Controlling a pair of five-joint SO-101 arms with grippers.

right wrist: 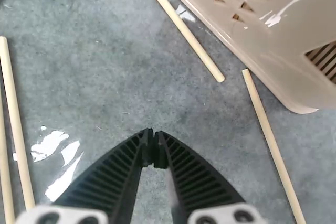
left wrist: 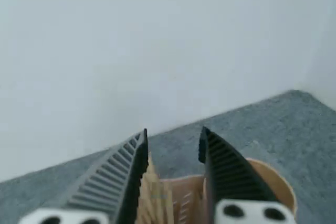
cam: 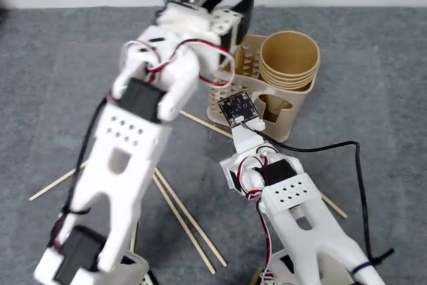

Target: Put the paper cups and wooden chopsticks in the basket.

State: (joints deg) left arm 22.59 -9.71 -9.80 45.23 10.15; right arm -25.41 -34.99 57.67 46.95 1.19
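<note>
The chopsticks (right wrist: pixel 181 25) look light, stiff and thin, best pinched mid-length; left gripper (left wrist: pixel 174 131) open, right gripper (right wrist: pixel 154 135) closed, empty.

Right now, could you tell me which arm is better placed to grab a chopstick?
Right. The right gripper, shut, sits low near loose chopsticks beside the basket; the left gripper is open, high above it.

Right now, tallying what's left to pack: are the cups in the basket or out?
In: the cups stand stacked and upright inside the basket, their rims above its wall.
</note>
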